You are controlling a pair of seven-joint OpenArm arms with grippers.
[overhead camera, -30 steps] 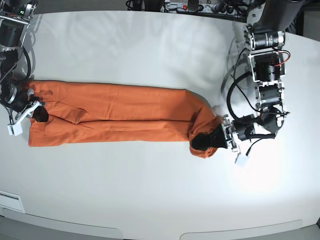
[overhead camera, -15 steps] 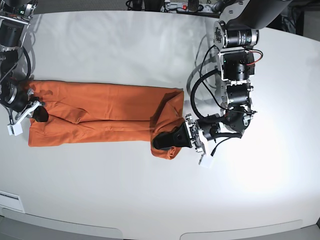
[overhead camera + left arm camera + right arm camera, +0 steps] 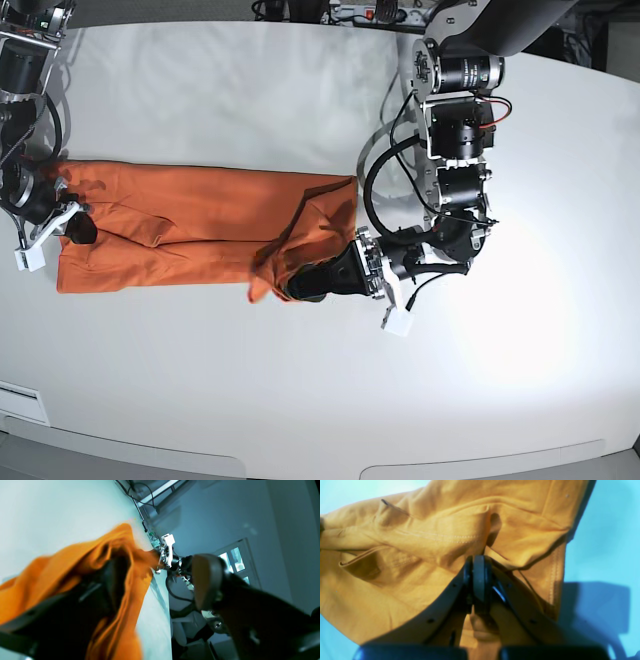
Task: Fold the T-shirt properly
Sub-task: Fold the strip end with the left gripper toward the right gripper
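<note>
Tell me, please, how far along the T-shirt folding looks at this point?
Done: the T-shirt lies as a long narrow band on the table, so the lengthwise folds look finished. In hand: the left gripper, jaws spread with cloth still draped on one, has the far end doubled partway over the band; the right gripper pins the other end shut. Left: laying that end flat and finishing the crosswise fold.

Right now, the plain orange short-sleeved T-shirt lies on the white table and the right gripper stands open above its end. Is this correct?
Not quite. The right gripper is shut on the orange T-shirt, not open above it; the right wrist view shows its fingers pressed together on the fabric. The shirt does lie on the white table.
</note>
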